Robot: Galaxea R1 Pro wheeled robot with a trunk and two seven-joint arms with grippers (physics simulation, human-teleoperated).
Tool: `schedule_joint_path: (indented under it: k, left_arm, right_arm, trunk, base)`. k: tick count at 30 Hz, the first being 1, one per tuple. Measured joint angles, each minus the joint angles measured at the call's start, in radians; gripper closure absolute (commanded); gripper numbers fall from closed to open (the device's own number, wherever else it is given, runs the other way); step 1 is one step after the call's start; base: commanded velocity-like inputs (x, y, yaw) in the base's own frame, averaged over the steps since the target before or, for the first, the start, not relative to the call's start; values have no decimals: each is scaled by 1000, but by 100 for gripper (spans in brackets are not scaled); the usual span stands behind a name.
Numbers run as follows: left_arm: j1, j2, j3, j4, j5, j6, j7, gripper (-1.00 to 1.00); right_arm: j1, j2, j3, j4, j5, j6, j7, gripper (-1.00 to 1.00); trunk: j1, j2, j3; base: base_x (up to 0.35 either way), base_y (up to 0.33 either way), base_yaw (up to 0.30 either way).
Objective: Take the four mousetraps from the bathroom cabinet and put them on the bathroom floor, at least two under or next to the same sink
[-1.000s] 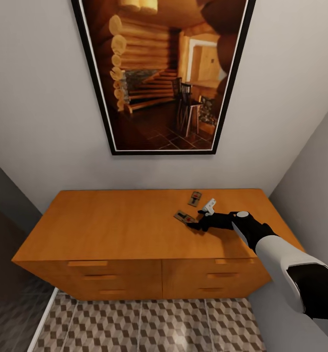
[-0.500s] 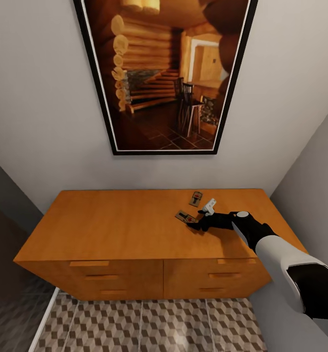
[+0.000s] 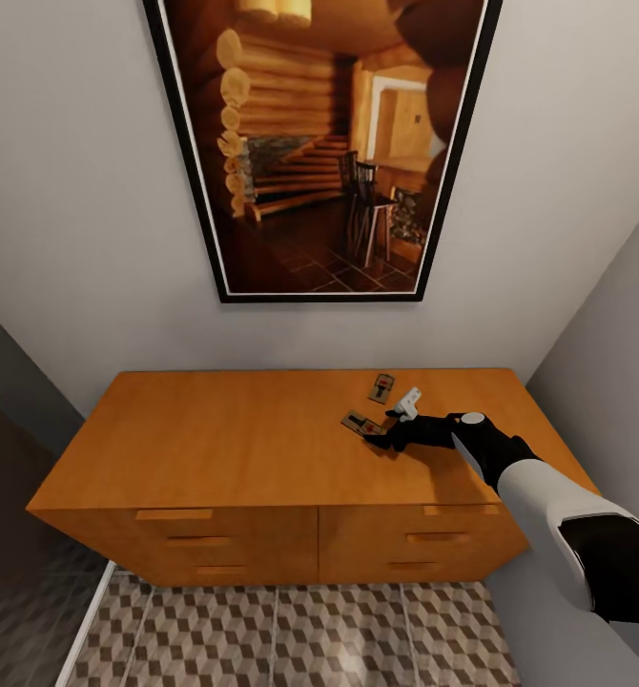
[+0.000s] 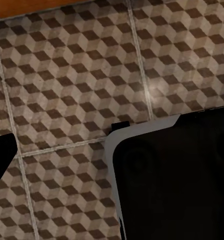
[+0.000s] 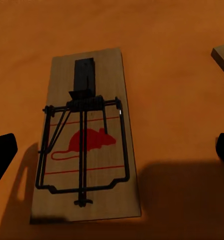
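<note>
Right gripper [image 3: 386,429], black, hovers with its fingers spread wide over a small flat brown wooden mousetrap [image 3: 361,423] lying on top of the low orange-brown wooden cabinet [image 3: 215,448]. In the right wrist view this mousetrap [image 5: 86,140] sits between the 2 fingertips, untouched. A second mousetrap [image 3: 381,387] lies just beyond.

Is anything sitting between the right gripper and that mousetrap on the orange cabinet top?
Nothing visible. The right gripper hovers open directly over the small flat wooden mousetrap, which lies bare on the orange-brown wooden cabinet, its fingers spread to either side.
</note>
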Motion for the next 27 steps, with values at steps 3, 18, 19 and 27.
schedule_joint_path:
  k: [3,18,19,27]
  left_arm:
    - [0,0,0,0,0,0,0,-100]
    - [0,0,0,0,0,0,0,-100]
    - [0,0,0,0,0,0,0,-100]
    - [0,0,0,0,0,0,-1,-100]
  right_arm:
    - [0,0,0,0,0,0,0,-100]
    - [0,0,0,0,-2,0,0,-100]
    - [0,0,0,0,-1,0,0,-100]
    - [0,-1,-1,-1,1,0,-2,-100]
  trunk:
    - [0,0,0]
    - [0,0,0]
    - [0,0,0]
    - [0,0,0]
  base:
    - [0,0,0]
    - [0,0,0]
    - [0,0,0]
    - [-41,52,0]
